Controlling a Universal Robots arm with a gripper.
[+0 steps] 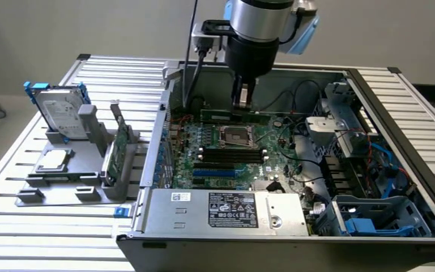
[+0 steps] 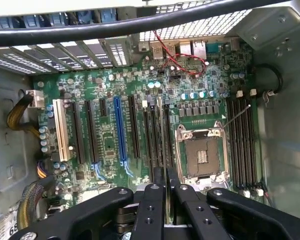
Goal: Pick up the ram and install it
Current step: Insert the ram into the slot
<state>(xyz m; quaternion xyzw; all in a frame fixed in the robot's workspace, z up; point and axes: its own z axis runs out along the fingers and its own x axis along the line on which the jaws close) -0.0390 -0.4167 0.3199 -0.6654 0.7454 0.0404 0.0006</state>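
We find the gripper clamped on the ram. The stick hangs lengthwise in the upper centre of the exterior view, just over the motherboard and beside the open CPU socket.

Risk: if the stick is tilted or off the slot line, we judge it would jam or scrape neighbouring parts, and the socket lies close.

Room is tight toward the chassis far wall and the black cable; free space lies upward.
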